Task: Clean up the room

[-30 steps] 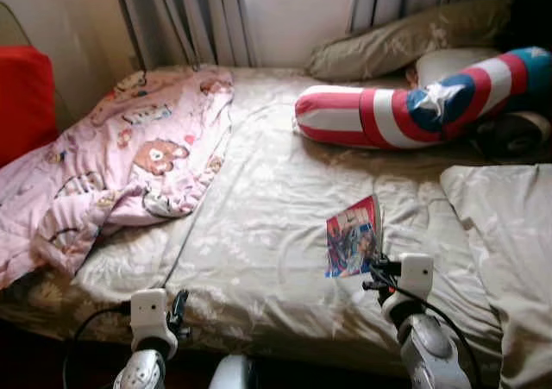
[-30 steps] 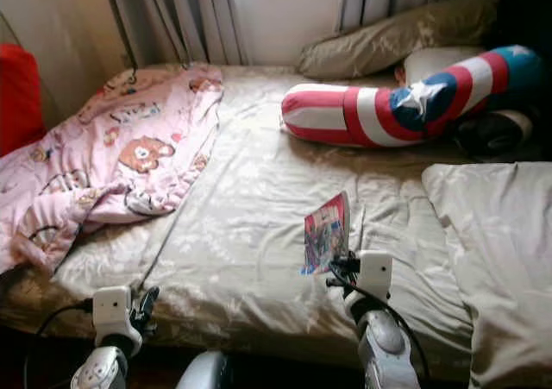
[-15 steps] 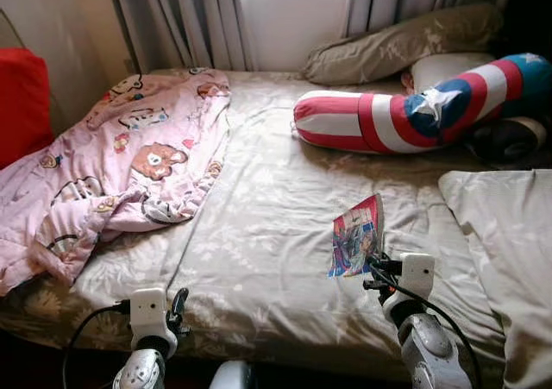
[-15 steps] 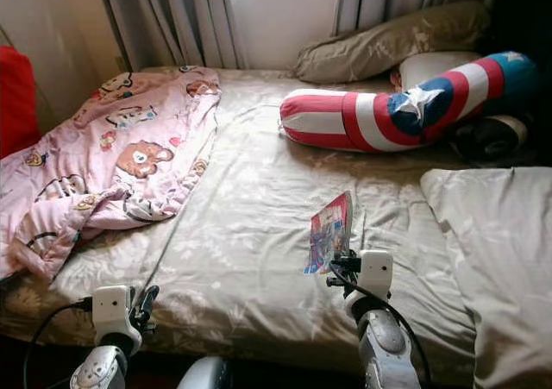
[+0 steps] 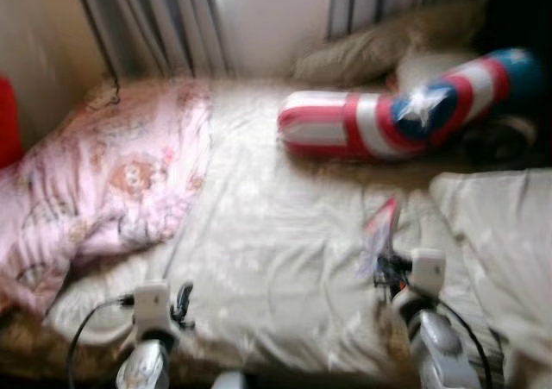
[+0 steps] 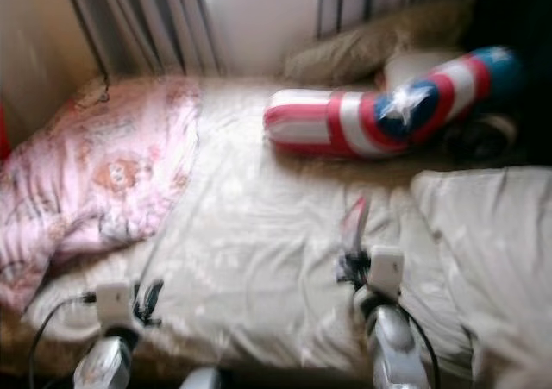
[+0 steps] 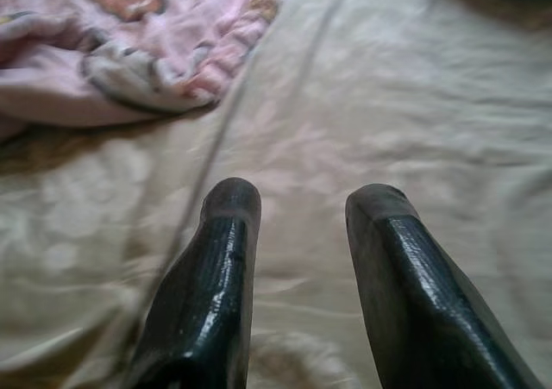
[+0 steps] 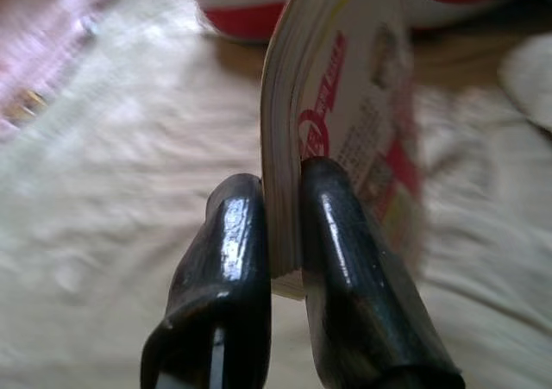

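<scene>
Bedding in a pale beige floral print covers the bed point(image 5: 276, 260), which spreads across the scene below grey curtains point(image 5: 164, 22) at the far wall. The head views are blurred. At the near right, the right gripper point(image 8: 283, 225) is clenched on a thin book point(image 8: 345, 122), its two black fingers point(image 8: 226, 260) pinching the lower edge so the book stands upright on its spine side, page edges facing the wrist camera and a cover with red print turned to one side. From the head camera, the book point(image 5: 381, 232) rises just above the right wrist, over the sheet in the near-right part of the bed. The left gripper point(image 7: 297, 234) hovers at the near left edge of the bed with its fingers spread apart and nothing between them, the bare sheet beyond.

A crumpled pink blanket point(image 5: 112, 173) with bear cartoon prints lies heaped over the left side of the bed, its edge near the left gripper's line of sight. A long bolster pillow point(image 5: 397, 117) striped red, white and blue with a white star lies across the far right. Behind it, against the curtains, rests a beige pillow point(image 5: 371, 48). A pale folded quilt point(image 5: 500, 242) covers the right near corner of the bed, just beside the right arm.
</scene>
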